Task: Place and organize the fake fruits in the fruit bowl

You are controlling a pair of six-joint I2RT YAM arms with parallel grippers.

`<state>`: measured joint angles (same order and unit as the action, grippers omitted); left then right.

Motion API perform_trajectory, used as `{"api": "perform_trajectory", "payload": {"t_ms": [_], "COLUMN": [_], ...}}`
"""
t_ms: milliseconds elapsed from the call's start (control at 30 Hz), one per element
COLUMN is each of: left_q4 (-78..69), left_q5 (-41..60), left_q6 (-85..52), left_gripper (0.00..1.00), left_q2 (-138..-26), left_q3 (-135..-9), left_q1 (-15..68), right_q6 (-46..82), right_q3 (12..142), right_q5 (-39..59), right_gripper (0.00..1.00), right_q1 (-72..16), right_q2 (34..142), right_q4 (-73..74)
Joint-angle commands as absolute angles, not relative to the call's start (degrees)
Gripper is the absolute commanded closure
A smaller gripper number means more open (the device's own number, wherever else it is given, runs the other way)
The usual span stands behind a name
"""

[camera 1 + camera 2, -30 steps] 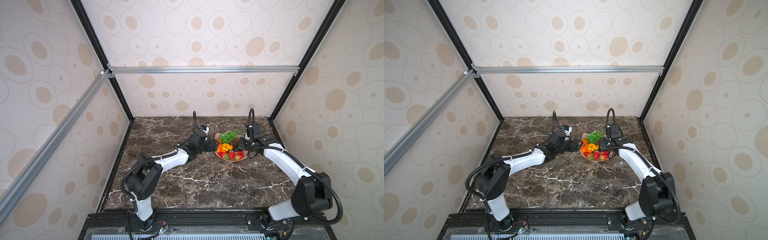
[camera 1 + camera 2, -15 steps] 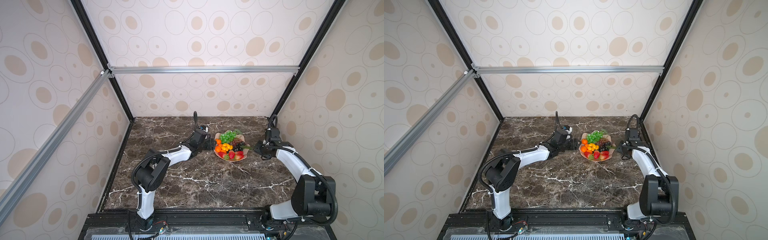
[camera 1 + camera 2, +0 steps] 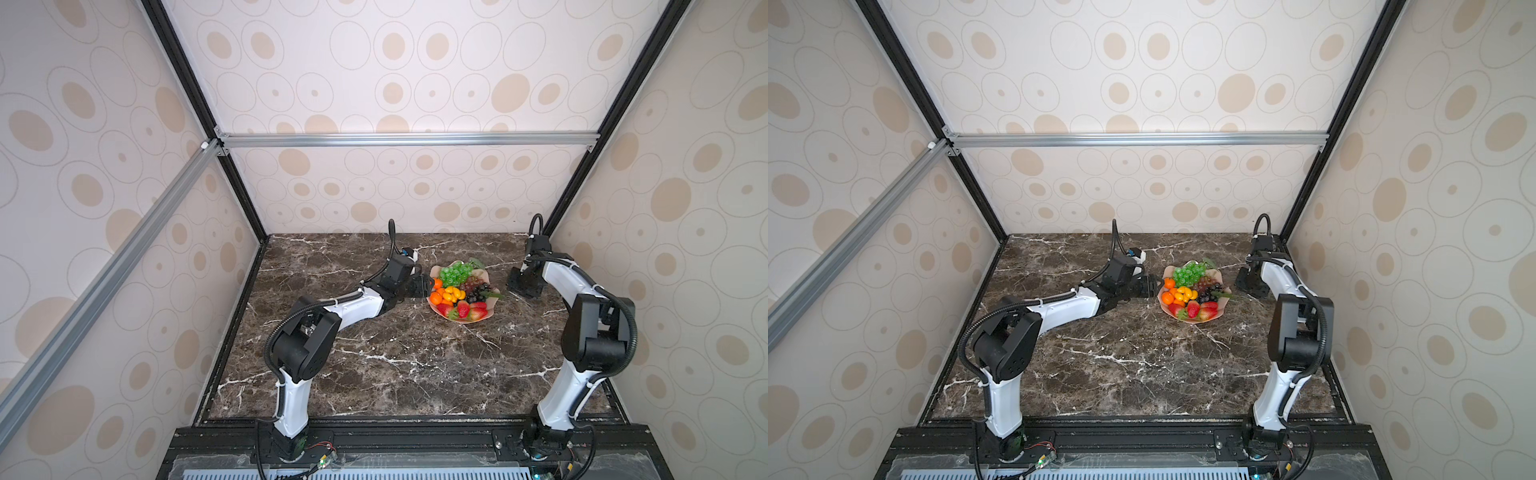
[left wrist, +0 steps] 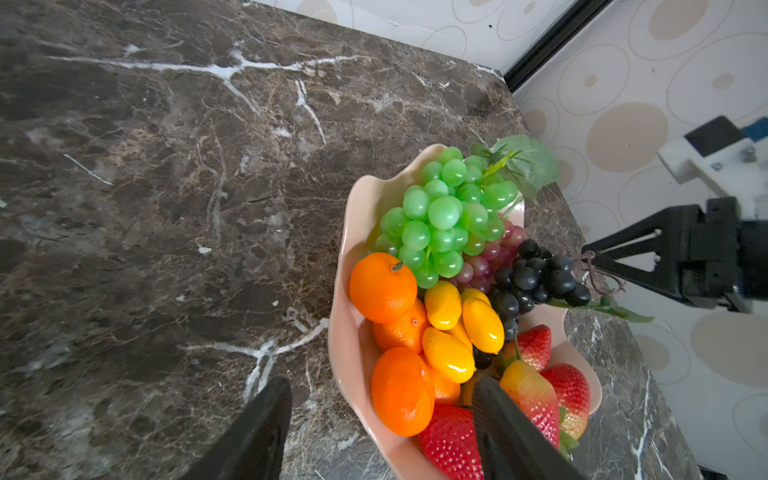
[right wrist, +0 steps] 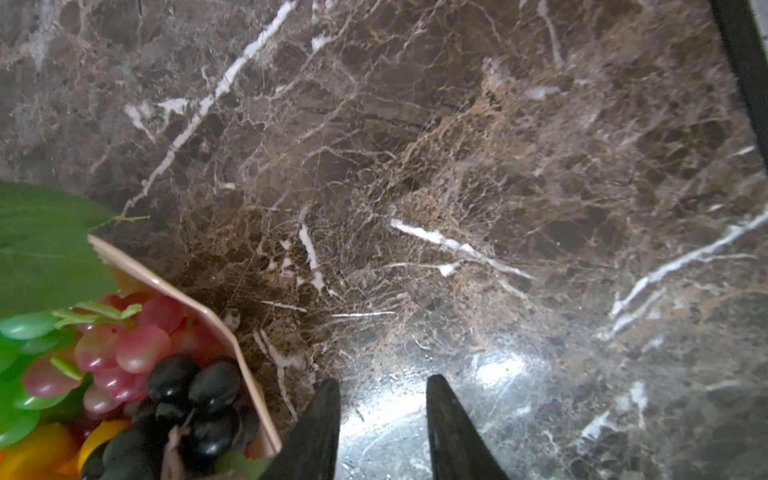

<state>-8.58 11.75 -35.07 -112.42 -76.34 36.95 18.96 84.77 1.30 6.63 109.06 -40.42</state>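
We see the left gripper (image 4: 380,386) with jaws spread wide and gripping nothing, one finger over the fruit bowl (image 4: 351,340) and the other over the counter (image 3: 395,365), straddling the rim at the bowl's 9 o'clock. The right gripper (image 5: 382,380) has jaws narrowly parted and empty, above bare counter at the bowl's 3 o'clock. The bowl, at 1 o'clock on the counter, holds the fake fruits (image 3: 461,291); its long axis runs roughly 11 to 5, with the green grapes (image 3: 455,272) at 12
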Motion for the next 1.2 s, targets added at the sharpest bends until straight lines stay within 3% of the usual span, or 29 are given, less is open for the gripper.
{"api": "perform_trajectory", "payload": {"t_ms": [0, 233, 467, 1167], "left_q4": [-11.2, -12.0, -8.2, -9.5], "left_q5": [16.1, 20.0, 18.4, 15.5], "left_q6": [-32.4, -30.7, -27.9, -28.2], "left_gripper": [0.29, 0.21, 0.03, 0.02], "left_q2": [-112.7, -113.3, -112.5, -101.1], "left_q3": [-77.8, -79.5, -80.1, -65.8], "left_q1": [36.5, 36.6, 36.6, 34.7], "right_q6": [13.6, 11.0, 9.5, 8.3], "right_q3": [90.1, 95.9, 98.8, 98.8], "right_q5": [5.0, 8.5, 9.8, 20.0], "right_gripper": [0.6, 0.59, 0.58, 0.56], "right_q1": [7.2, 7.2, 7.2, 4.7], "right_q2": [113.4, 119.2, 122.0, 124.5], "right_q4": [-46.5, -49.0, -48.9, -43.7]}}
